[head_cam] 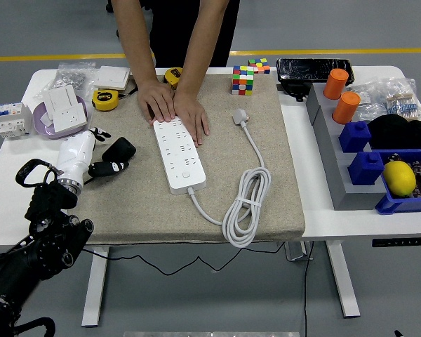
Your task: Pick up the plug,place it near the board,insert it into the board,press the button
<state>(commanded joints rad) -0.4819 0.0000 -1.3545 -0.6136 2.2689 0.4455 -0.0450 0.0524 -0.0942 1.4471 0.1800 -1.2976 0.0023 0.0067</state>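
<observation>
- Pictured: a beige mat (133,203) covers the middle of your white table (316,217); take it as the landmark.
- Just past the mat's far edge, a multicoloured puzzle cube (243,80) stands beside a black tray (314,69).
- Off the mat's far-left corner you see two yellow tape measures (105,100), a purple dish (42,121) holding a white wall socket (64,109), and a white circuit breaker (8,119).
- To the mat's right, two orange cylinders (346,107) stand on a grey rack (337,168).
- Further right of the mat, a yellow lemon (399,177) sits in a blue bin (400,203).
</observation>
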